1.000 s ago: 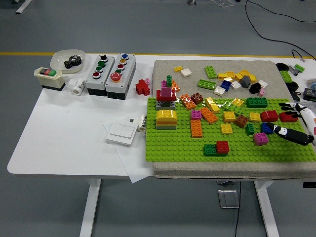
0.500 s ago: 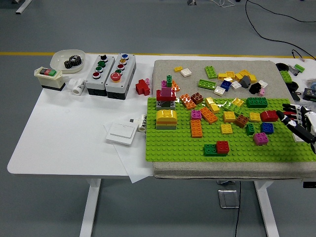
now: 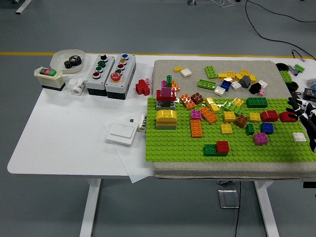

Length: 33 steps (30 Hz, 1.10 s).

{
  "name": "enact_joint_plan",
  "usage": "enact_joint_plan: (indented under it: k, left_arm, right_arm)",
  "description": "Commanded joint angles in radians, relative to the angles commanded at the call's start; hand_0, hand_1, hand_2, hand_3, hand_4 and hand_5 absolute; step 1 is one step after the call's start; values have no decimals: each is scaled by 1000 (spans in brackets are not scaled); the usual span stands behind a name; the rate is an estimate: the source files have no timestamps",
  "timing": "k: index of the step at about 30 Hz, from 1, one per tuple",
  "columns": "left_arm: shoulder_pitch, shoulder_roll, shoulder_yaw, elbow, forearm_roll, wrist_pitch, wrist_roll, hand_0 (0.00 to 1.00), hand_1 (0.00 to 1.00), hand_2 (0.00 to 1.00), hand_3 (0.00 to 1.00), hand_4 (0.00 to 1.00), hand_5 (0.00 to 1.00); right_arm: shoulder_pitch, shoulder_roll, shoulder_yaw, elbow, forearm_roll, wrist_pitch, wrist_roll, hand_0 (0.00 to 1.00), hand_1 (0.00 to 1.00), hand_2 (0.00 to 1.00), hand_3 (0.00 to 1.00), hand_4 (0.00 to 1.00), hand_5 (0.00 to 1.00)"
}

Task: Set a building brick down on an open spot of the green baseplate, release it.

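White brick (image 3: 298, 137), a small flat tile, lies on the green baseplate (image 3: 177, 143) just below and inward of our right robot hand (image 3: 302, 112), apart from its fingers and from the other bricks. It may or may not be the piece just set down; the view cannot prove it. It should handle as a light, rigid plastic part, smooth and a little slippery; being so low, it offers little edge, so a pinch across two opposite sides would suit it best. Our right robot hand sits at the baseplate's right edge, near the red brick (image 3: 286, 116), fingers loosely spread and holding nothing. The left robot hand is out of view. Further inward from the hand lie the magenta brick (image 3: 260, 138) and blue brick (image 3: 267, 128). We can read no brand, label or writing anywhere; any print is too small.
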Motion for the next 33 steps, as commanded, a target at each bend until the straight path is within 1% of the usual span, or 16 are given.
enact_joint_plan:
  k: [4, 5, 6, 33]
  left_arm:
    - [1, 0, -2, 0, 4, -1, 2, 735, 720, 713, 586, 637, 661]
    - [1, 0, -3, 0, 6, -1, 2, 735, 721, 714, 586, 637, 661]
    - [1, 0, -3, 0, 6, -1, 2, 735, 721, 714, 586, 637, 661]
    - [-3, -1, -3, -1, 8, -2, 3, 734, 721, 715, 585, 636, 660]
  right_arm:
    - [0, 0, 8, 0, 67, 18, 10, 825, 783, 824, 834, 998, 887]
    - [0, 0, 9, 1, 77, 20, 12, 838, 793, 833, 852, 998, 916]
    - [0, 0, 10, 1, 81, 21, 13, 838, 793, 833, 852, 998, 916]
    - [0, 0, 13, -6, 103, 29, 1, 851, 798, 843, 862, 998, 946]
